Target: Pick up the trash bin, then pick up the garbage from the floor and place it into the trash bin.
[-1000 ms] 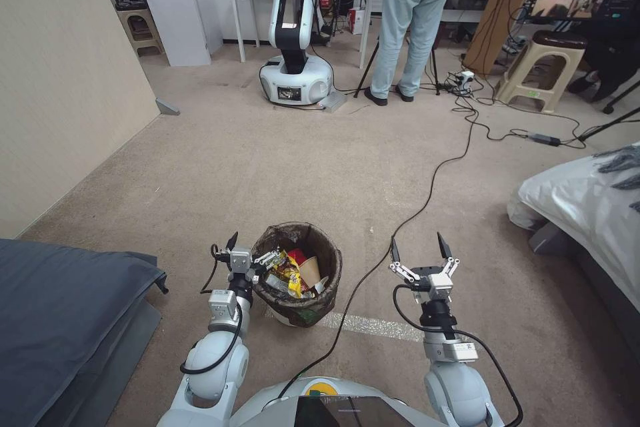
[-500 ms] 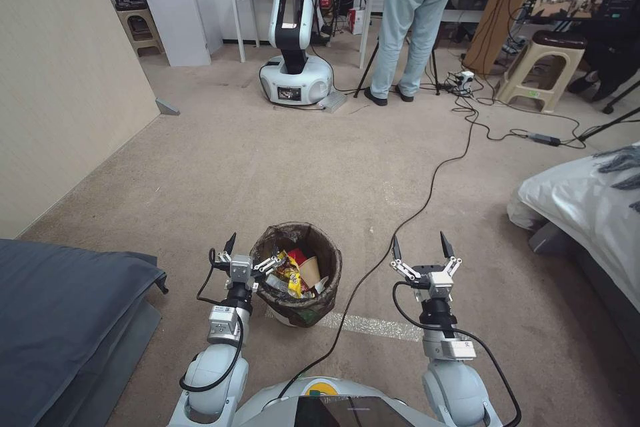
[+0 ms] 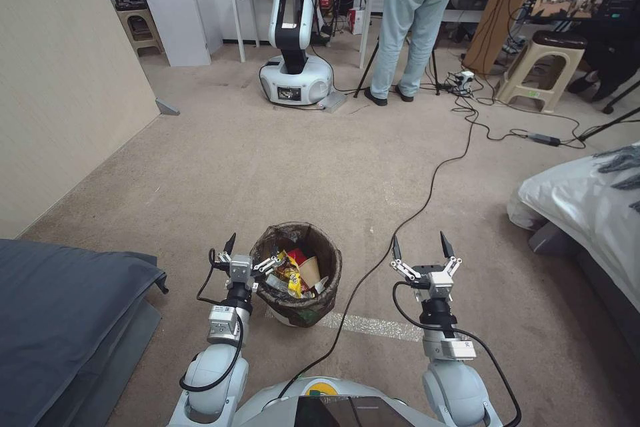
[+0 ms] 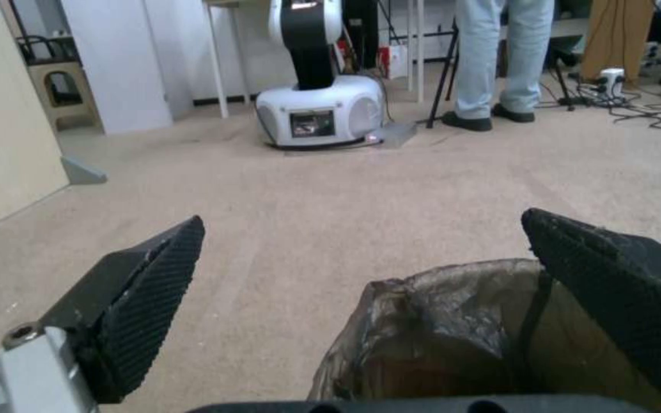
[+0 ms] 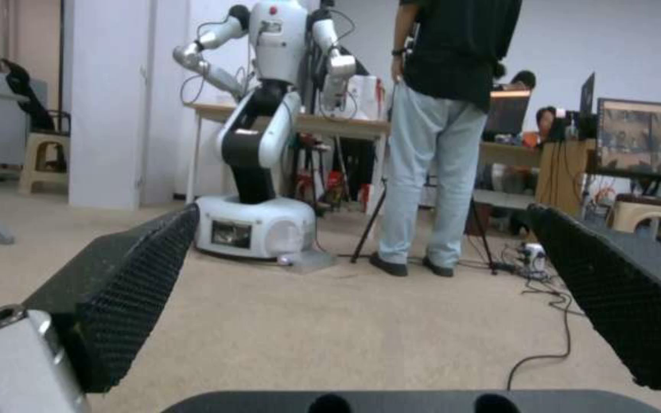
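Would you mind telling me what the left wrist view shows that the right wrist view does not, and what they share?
Left wrist view alone: the trash bin's bagged rim, with the open left claw straddling it, one finger over the bin and the other over carpet. Right wrist view alone: the open right claw over bare carpet, a monitor and the other robot's torso. Both share the other robot's white base and a standing person's legs.
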### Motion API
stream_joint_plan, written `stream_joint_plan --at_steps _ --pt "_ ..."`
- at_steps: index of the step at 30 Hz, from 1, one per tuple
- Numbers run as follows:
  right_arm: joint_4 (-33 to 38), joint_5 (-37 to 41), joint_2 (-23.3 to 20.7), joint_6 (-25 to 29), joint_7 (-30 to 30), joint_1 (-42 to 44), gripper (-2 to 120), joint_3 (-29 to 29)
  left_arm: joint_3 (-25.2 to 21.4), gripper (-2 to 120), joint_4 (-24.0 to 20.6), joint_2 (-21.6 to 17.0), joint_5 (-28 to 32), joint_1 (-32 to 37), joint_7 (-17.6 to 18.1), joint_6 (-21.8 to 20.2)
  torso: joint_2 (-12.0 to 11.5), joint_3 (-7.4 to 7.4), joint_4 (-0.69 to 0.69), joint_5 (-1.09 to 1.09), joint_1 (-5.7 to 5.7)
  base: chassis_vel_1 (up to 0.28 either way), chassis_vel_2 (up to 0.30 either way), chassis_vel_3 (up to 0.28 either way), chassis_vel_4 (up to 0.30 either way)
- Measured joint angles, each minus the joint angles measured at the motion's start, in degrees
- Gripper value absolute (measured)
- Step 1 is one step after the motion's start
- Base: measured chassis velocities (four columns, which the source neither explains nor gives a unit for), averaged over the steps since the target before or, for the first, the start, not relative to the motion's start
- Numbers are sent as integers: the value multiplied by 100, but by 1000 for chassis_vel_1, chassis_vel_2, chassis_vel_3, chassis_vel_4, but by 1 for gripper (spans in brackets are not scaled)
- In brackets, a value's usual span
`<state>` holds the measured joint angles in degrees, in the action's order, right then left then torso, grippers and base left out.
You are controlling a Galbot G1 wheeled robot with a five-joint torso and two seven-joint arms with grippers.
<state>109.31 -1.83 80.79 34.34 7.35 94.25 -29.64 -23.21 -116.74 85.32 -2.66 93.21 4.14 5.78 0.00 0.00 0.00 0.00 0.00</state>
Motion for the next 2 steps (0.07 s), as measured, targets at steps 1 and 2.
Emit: stream_joint_plan --at_steps 1,2 --pt "0 0 0 0 -1 0 100 0 0 100 1 0 1 0 1 -2 0 0 0 0 0 0 0 0 0" --pt "0 0 0 1 -1 0 100 0 0 100 1 -1 2 -1 1 -3 0 0 0 0 0 0 0 0 0"
